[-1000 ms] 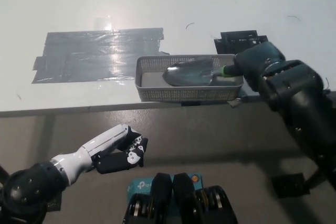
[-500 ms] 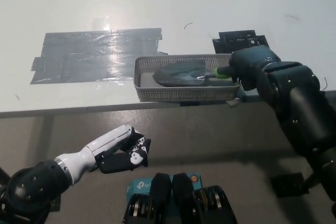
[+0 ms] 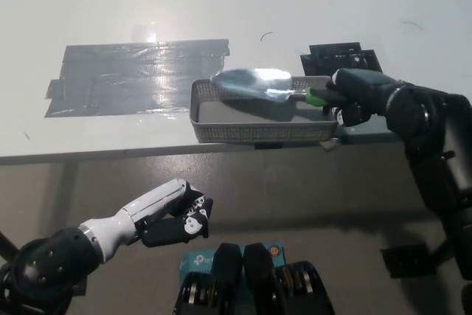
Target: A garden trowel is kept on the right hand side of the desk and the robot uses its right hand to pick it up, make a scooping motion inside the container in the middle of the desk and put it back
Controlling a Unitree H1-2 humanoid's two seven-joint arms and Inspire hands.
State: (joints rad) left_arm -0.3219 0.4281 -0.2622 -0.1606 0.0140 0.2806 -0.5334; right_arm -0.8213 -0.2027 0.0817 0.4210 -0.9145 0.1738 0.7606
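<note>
Head view: a trowel [image 3: 254,82], judged stiff, light and slick-bladed, is gripped by its handle, the best hold, in the black right hand [image 3: 355,95], blade raised over the left rim of the basket [image 3: 258,132]; the white left hand [image 3: 173,215] is rested low, grip unclear.

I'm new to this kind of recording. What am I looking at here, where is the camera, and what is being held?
This is a humanoid robot seen from a camera on its own head, looking down. Its black right hand grips a garden trowel by its handle, with the blade above a grey mesh container on the white desk. A patch of grey tape lies to the container's left. The white left hand rests low, in front of the desk, curled shut and holding nothing.
</note>
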